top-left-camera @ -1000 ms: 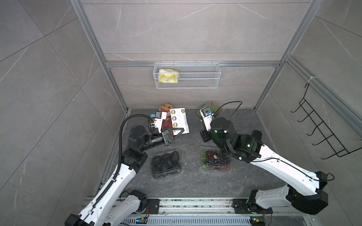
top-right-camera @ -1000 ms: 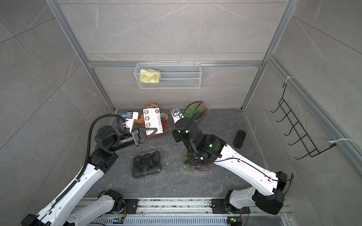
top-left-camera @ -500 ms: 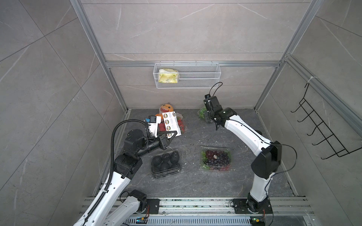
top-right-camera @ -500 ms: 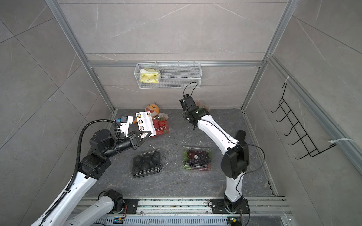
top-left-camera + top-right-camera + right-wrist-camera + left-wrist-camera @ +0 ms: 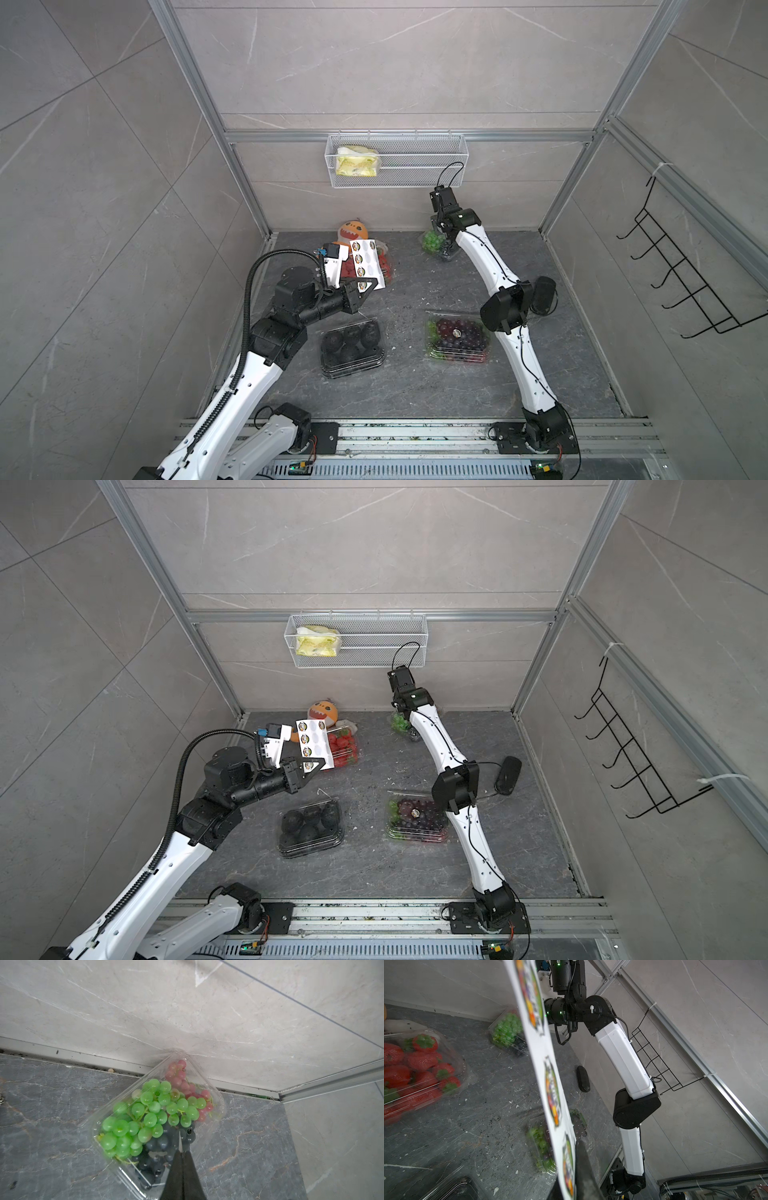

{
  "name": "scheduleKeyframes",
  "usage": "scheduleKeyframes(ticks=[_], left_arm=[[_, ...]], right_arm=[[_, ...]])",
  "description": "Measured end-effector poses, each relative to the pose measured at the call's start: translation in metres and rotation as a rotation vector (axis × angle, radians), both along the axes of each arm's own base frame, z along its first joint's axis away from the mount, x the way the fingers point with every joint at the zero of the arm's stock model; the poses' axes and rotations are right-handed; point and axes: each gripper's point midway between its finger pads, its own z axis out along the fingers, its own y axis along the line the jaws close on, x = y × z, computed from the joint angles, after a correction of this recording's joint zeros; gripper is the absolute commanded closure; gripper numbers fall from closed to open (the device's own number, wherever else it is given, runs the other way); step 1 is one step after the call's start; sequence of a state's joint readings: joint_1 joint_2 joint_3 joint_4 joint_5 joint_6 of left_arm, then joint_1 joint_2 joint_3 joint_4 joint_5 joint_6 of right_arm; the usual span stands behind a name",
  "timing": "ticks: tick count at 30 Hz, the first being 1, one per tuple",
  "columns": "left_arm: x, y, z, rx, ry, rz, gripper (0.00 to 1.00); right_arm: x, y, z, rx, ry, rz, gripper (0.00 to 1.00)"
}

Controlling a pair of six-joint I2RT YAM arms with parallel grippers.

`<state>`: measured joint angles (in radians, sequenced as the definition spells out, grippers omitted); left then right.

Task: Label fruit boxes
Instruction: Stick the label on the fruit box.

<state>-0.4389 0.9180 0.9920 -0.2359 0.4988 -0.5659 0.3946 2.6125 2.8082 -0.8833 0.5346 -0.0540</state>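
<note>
Left fingers [image 5: 583, 1172] pinched sticker sheet [image 5: 365, 262], raised near strawberry box [image 5: 345, 750]. Dark-fruit box [image 5: 353, 345] and purple grape box [image 5: 457, 336] lay nearer the front, well apart, bare worktop [image 5: 415, 386] between. Green grape box [image 5: 153, 1118], some pink and dark grapes inside, sat near back wall; right fingers [image 5: 176, 1178] pressed together over its dark-grape end.

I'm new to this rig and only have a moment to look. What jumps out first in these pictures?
The left gripper holds a white sticker sheet up near the strawberry box at the back left of the floor. The right gripper is stretched to the back wall, fingers closed over the green grape box. Nearer the front, the purple grape box already carries one round sticker.
</note>
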Motion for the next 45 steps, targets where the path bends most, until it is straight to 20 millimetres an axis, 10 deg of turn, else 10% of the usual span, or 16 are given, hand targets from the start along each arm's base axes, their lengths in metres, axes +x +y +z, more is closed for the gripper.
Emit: scheduleKeyframes(ticks=[24, 45], left_arm=[[0.005, -0.002, -0.004, 0.017, 0.038, 0.001, 1.00], [0.010, -0.003, -0.011, 0.029, 0.064, 0.004, 1.00]], right_arm=[[0.033, -0.019, -0.064, -0.138, 0.035, 0.037, 1.00], [0.040, -0.018, -0.077, -0.168, 0.032, 0.055, 1.00]])
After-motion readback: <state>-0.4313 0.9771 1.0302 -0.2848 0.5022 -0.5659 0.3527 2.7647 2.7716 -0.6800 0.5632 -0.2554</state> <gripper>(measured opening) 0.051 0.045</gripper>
